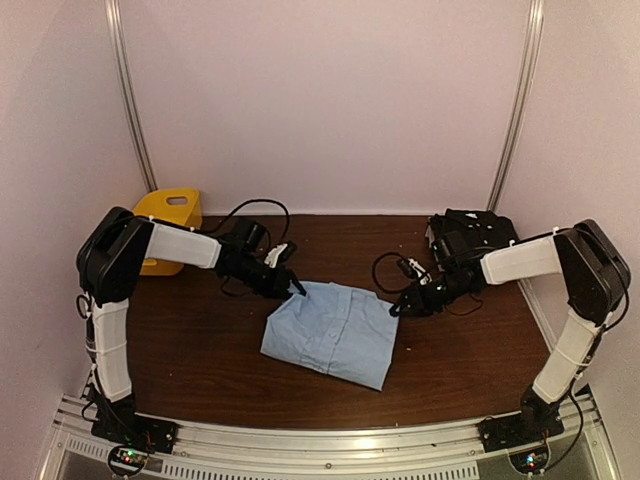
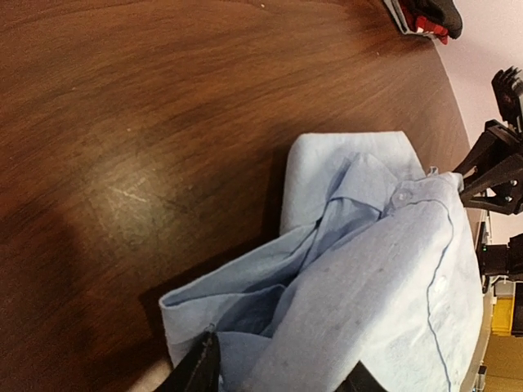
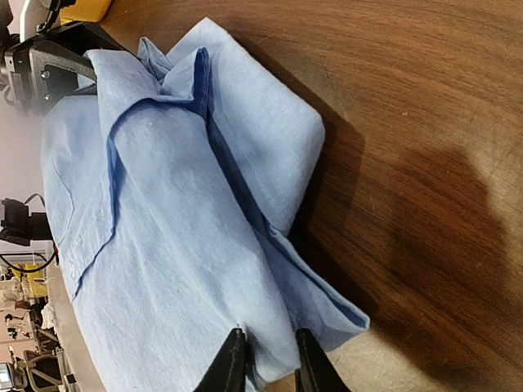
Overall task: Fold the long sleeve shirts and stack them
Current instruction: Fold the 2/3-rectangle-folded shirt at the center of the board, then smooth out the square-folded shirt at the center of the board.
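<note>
Left wrist view showed the left end effector (image 2: pixel 282 363) with its fingers spread wide, a rumpled corner of the light blue shirt (image 2: pixel 384 278) lying loose between them rather than pinched. Across the garment, the right end effector (image 3: pixel 268 355) stood with only a narrow gap and a fold edge inside it; whether it gripped the cloth could not be told. Each sat at one far corner of the shirt, a placement that suits bringing two corners over together so the fold settles flat. The shirt lay as a rough rectangle, button placket showing, mid-tabletop (image 1: pixel 200 350), well apart from the dark, red-edged shirt (image 2: pixel 429 16) near the far right corner.
</note>
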`<action>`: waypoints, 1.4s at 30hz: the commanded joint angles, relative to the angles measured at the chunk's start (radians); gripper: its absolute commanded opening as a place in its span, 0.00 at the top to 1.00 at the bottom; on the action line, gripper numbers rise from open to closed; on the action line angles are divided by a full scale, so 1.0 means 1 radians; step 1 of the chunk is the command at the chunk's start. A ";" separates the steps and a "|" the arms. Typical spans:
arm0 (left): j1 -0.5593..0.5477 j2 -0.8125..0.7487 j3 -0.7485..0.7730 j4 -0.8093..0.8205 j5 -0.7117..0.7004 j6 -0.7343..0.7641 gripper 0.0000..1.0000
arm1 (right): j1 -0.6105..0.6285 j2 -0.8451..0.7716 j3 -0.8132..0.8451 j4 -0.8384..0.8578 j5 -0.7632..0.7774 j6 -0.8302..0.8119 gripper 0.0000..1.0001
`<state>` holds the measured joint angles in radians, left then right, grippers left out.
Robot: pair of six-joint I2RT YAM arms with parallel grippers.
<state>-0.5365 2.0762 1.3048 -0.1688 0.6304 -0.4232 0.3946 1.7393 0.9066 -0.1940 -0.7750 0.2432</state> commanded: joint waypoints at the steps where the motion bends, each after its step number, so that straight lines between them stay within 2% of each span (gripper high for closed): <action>1: 0.007 -0.079 0.009 -0.060 -0.092 0.044 0.55 | -0.011 -0.089 0.023 -0.074 0.079 -0.025 0.77; 11: 0.007 -0.180 0.008 -0.088 -0.206 0.078 0.53 | -0.002 -0.261 -0.013 -0.120 0.127 0.003 0.77; 18: 0.006 -0.288 -0.034 -0.102 -0.432 0.049 0.53 | 0.121 -0.364 -0.042 -0.041 0.129 0.108 0.77; 23: -0.026 -0.440 -0.162 0.015 -0.339 0.009 0.53 | 0.301 -0.348 -0.070 0.103 0.142 0.200 0.77; 27: -0.080 -0.501 -0.282 0.153 -0.219 -0.064 0.53 | 0.375 -0.292 -0.109 0.243 0.129 0.269 0.77; 30: -0.125 -0.478 -0.354 0.283 -0.161 -0.116 0.54 | 0.413 -0.232 -0.133 0.320 0.114 0.300 0.78; 34: -0.183 -0.390 -0.392 0.372 -0.162 -0.146 0.55 | 0.438 -0.152 -0.159 0.386 0.092 0.318 0.78; 42: -0.210 -0.305 -0.561 0.534 -0.246 -0.214 0.58 | 0.435 -0.040 -0.235 0.451 0.084 0.300 0.79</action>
<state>-0.7414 1.7512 0.8124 0.2199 0.4194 -0.5892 0.8265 1.6569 0.7067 0.1917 -0.6811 0.5472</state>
